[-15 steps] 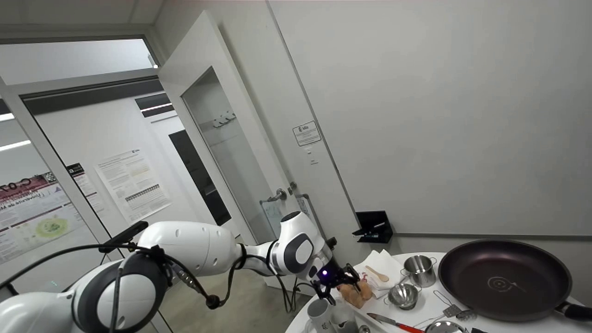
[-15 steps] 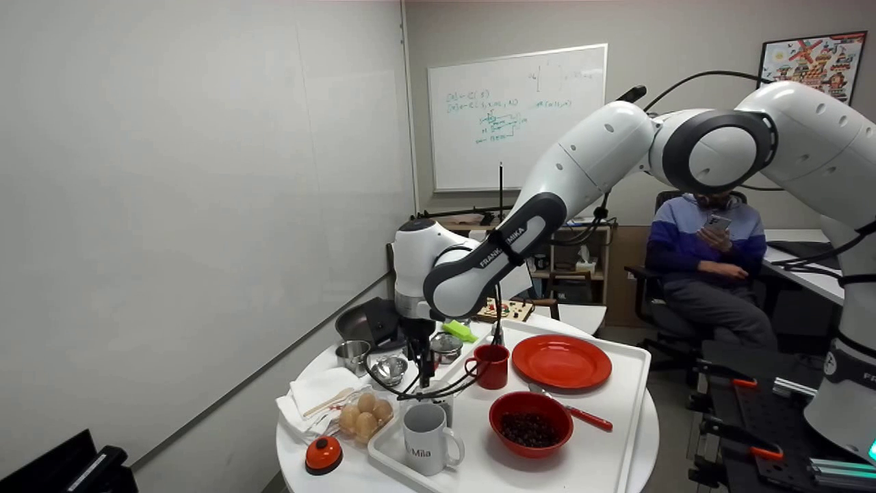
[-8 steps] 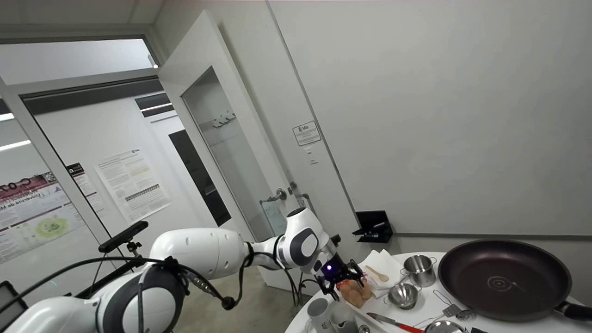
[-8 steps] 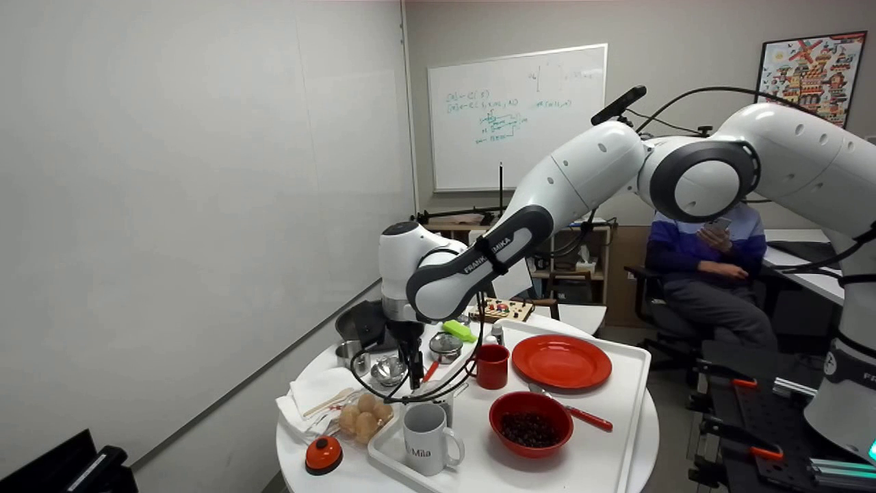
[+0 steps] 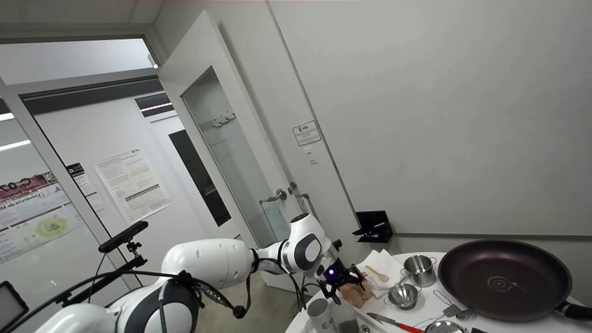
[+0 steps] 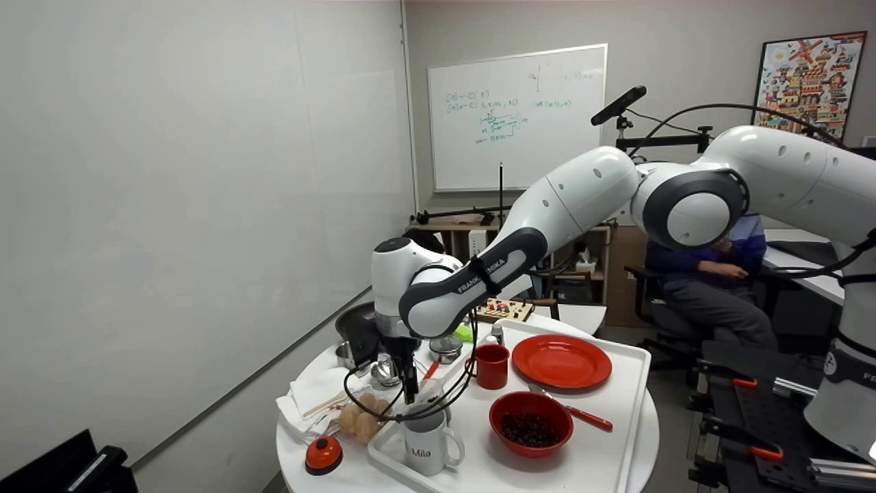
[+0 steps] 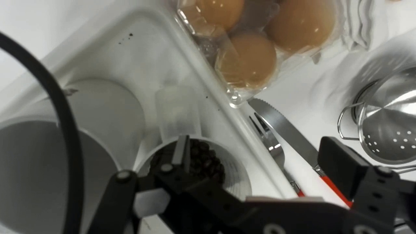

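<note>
clear cup of dark beans [image 7: 236, 175]: standing in the white tray [image 7: 152, 48], beside the grey mug [image 6: 419, 448]. gripper [image 7: 260, 159] empty, jaws spread wide; one finger overlaps the cup's mouth in the wrist view, contact not determinable. step in hand: judged an approach; next move would call for aligning the jaws with the cup's wall. against a second ago, the arm [image 6: 575, 192] sits lower.

Clear cup [image 7: 236, 175], upright, open-topped, dark beans [image 7: 207, 160] inside; stands on white tray [image 7: 143, 55] near its corner, just beside grey mug [image 6: 423, 441].
</note>
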### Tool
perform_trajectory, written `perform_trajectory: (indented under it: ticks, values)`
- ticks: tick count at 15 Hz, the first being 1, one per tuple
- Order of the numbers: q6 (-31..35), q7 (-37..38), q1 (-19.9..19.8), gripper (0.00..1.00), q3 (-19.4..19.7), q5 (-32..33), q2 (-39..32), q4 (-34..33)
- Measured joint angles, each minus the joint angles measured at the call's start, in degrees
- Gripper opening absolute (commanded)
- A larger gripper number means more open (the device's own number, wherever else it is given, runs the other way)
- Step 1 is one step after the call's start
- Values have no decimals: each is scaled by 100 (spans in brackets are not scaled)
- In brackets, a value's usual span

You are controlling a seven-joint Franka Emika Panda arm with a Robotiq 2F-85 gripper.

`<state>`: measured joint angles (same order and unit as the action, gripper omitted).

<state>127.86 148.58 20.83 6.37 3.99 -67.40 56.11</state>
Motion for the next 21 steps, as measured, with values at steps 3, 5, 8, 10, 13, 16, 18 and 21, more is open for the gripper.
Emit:
perform_trajectory:
  ticks: [3, 5, 8, 10, 13, 16, 18, 21]
  values:
    - [-2, 0, 0, 100, -19, 0, -135, -150]
    - [-2, 0, 0, 100, -27, 0, -211, -233]
    - [-3, 0, -2, 100, -29, 0, -284, -345]
    - [-3, 0, -8, 100, -29, 0, -309, -409]
    - [-2, 0, -32, 89, -29, -14, -311, -459]
    - [8, 0, -84, 99, -30, -49, -309, -498]
    - [30, 0, -126, 100, -31, -60, -303, -529]
    - [63, 0, -169, 100, -32, -65, -292, -581]
